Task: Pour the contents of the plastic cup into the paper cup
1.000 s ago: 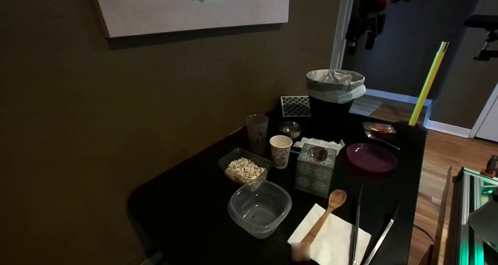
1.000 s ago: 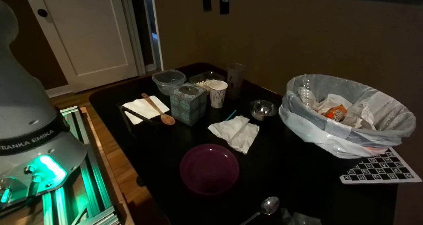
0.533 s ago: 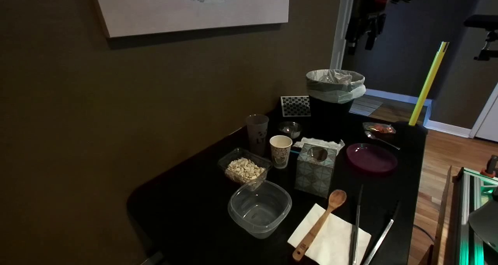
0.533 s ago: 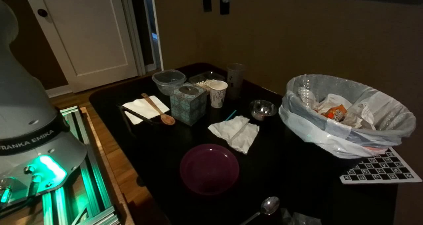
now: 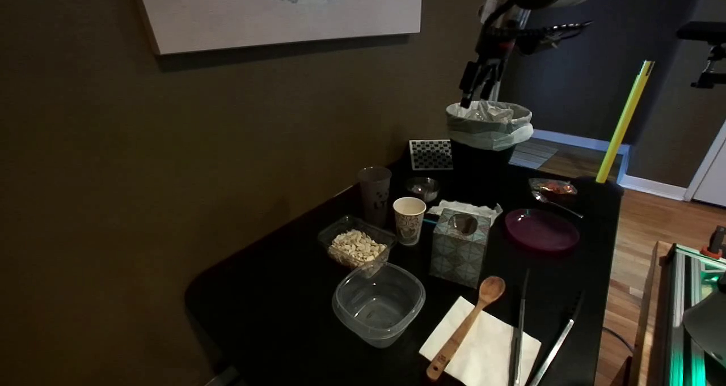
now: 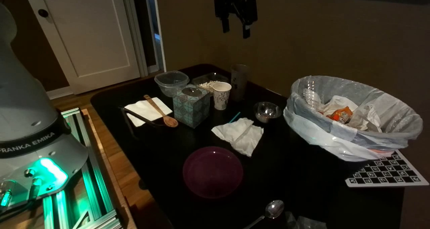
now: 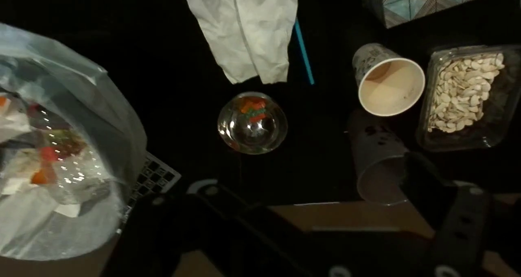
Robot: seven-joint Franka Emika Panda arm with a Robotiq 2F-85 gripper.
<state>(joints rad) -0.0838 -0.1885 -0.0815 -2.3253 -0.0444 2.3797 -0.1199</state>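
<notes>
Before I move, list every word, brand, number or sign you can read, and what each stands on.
"FRANKA EMIKA" on the robot's base, starting at the picture's edge.
Plastic cup: dark marks, too blurred to read.
Paper cup: printed pattern, no readable word.
Wooden spoon: handle marking too small to read.
Checkered board: marks in its squares too small to read.
Orange wrapper: any print too small to read.

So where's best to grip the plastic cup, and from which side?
I'd grip the plastic cup by its upper body, just below the rim, probably from where the clear bowl sits. It stands upright and looks taller than the paper cup, so its top likely offers more room. That cup and the tub of pale pieces sit close by; a gap lies toward the bowl.
</notes>
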